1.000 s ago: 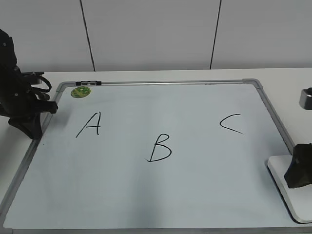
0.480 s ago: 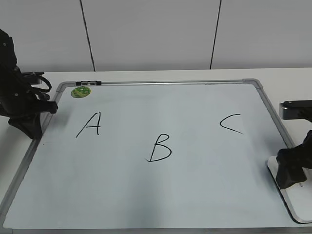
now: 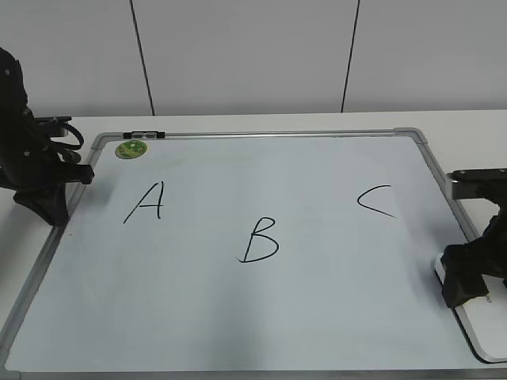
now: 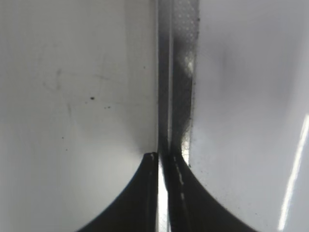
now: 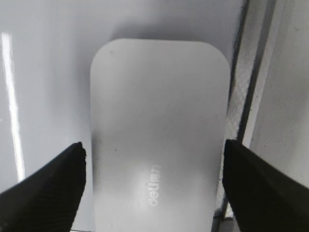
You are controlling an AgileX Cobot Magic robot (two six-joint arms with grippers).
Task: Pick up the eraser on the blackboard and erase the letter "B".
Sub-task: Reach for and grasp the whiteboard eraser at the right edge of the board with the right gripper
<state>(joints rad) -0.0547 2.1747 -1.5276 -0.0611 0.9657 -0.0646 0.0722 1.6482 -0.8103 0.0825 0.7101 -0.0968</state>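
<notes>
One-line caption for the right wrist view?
Open right end effector straddling the white rounded-rectangular plastic eraser beside the whiteboard's grey metal frame.

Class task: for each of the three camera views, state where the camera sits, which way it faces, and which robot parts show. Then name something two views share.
Exterior view: in front of the table, slanting down over the whiteboard with A, the letter "B", C; both arms at the edges.
Left wrist view: on the left arm, facing down at the board's frame; the left claw, fingers together.
Right wrist view: on the right arm, facing down at the eraser; the right claw, open astride it.
Shared: exterior and right wrist views both show the eraser.
</notes>
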